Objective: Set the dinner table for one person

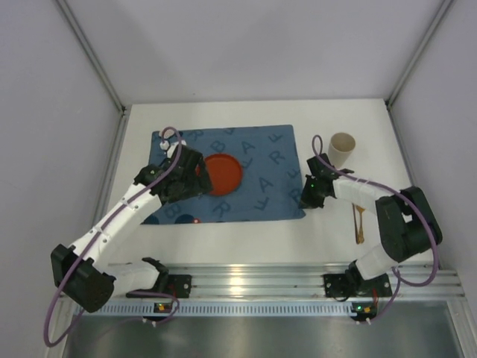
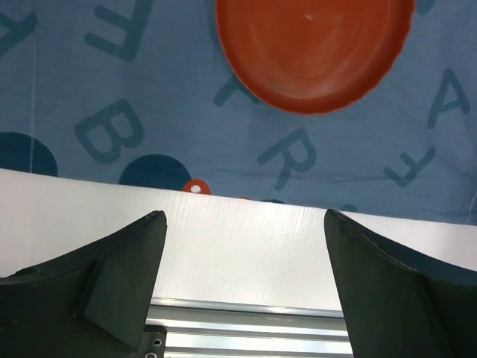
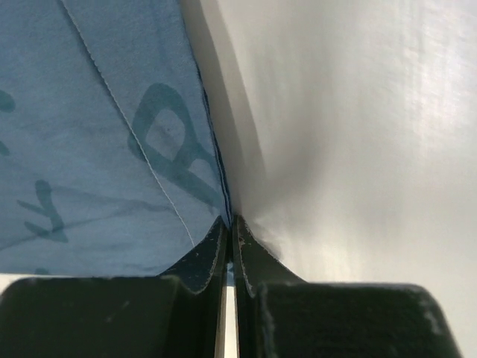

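while left gripper (image 2: 244,216) gapes, right gripper (image 3: 231,221) pinches the placemat (image 3: 97,149) edge.

1. The top camera hangs above and behind the arm bases. It looks down and forward from far enough off to take in the whole worktop (image 1: 246,242) and both arms.
2. The left wrist camera rides behind the left hand (image 2: 244,215) and looks down from a little height. The orange plate (image 2: 313,45) sits at the top of its picture, and the placemat (image 2: 149,89) edge crosses the middle.
3. The right wrist camera sits tight behind the right hand (image 3: 229,221), almost on the surface, and looks along the placemat's right edge.
4. The top and left wrist views share the plate and the placemat's near edge. The top and right wrist views share the placemat's right edge and the bare worktop beside it.
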